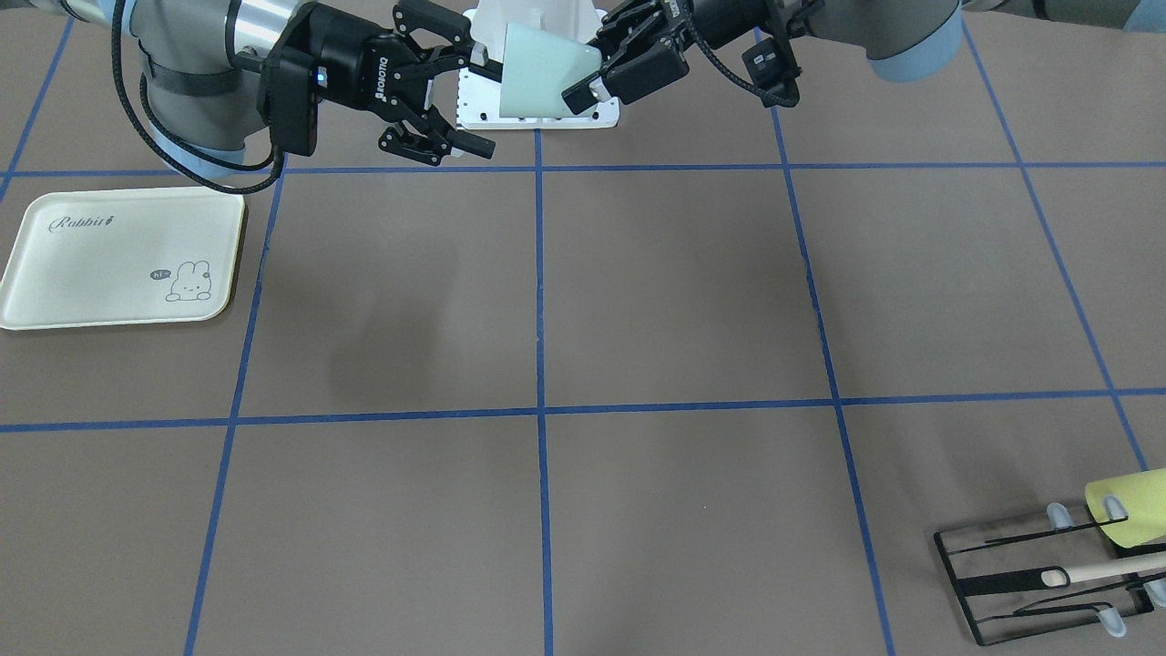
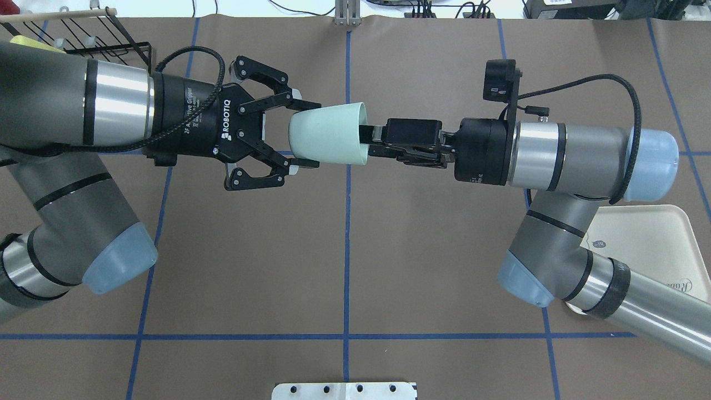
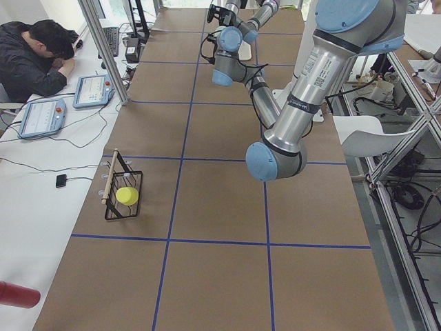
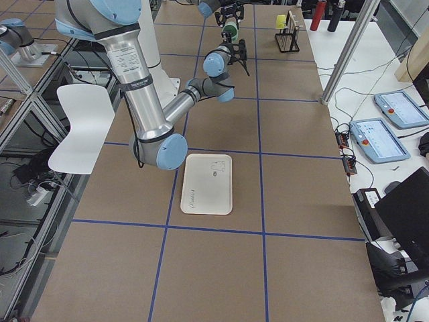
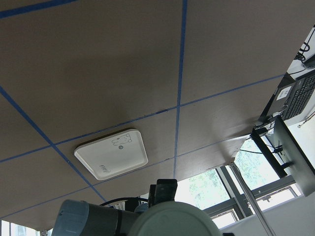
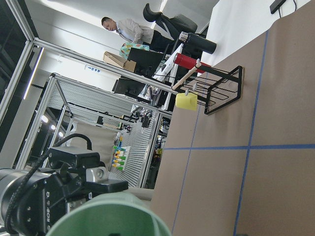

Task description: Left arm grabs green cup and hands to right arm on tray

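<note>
Though already grabbed and lifted, not yet handed over, and not yet on the tray point(image 1: 91, 273). Nearest the front-facing camera, on the surface point(image 1: 674, 301): a black wire rack point(image 1: 1002, 579) carrying a yellow-green cup point(image 1: 1130, 506), no part of this job by the look of it. Farther back, at the robot's right: the tray, lying flat, bare of any cup, well apart from both sets of fingers. Farthest back, up near the robot's base and clear of the surface: the green cup point(image 2: 328, 133), on its side in mid-air, base toward the robot's left, open rim toward its right. Judged done: the grab. Judged in hand: the pass itself. Left to do: closing on the rim end, letting go at the base end, then the trip across and down to the tray.

Pose, same spot. Left gripper point(image 2: 311, 133) reaching in slanted downward from the robot's left, fingers point(image 2: 303, 163) spread to the cup's width and pressed on opposite flanks near the base, holding it; white pad against the cup's side in the front-facing view. Right gripper point(image 1: 492, 107) reaching in level from the opposite side, nose to nose with the left, turned a quarter turn, fingers wide, one above and one below, tips just at the rim, clamping nothing as far as can be told.
</note>
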`<move>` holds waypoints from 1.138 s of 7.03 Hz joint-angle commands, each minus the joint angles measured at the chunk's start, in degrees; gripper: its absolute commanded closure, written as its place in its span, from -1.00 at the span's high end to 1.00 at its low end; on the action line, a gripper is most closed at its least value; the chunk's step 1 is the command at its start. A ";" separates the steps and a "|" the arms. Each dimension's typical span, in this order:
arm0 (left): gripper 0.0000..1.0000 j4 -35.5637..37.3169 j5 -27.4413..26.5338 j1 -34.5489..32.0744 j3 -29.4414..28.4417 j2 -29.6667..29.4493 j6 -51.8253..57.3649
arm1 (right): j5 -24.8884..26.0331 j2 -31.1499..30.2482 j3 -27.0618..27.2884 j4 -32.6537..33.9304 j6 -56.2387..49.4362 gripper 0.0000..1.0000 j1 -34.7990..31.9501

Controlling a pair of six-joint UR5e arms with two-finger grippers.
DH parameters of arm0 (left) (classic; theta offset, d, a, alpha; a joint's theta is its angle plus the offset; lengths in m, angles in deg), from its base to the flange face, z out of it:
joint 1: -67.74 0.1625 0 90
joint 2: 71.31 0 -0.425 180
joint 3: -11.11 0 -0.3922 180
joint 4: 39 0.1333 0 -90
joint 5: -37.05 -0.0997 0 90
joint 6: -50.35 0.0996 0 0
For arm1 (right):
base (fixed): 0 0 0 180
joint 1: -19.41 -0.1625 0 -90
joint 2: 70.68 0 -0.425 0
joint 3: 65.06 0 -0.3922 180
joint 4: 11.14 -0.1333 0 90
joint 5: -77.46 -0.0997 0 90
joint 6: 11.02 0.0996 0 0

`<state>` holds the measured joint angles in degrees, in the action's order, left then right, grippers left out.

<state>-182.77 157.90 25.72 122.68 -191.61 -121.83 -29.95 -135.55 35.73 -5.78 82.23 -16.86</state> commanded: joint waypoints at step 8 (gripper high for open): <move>-0.32 -0.03 -0.09 0.53 -0.12 -0.63 -0.34 | 0.10 0.26 -0.07 -0.09 -0.09 -0.05 0.85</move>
<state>-182.79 157.81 26.26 122.56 -192.18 -122.18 -29.85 -135.29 35.66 -5.87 82.21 -16.07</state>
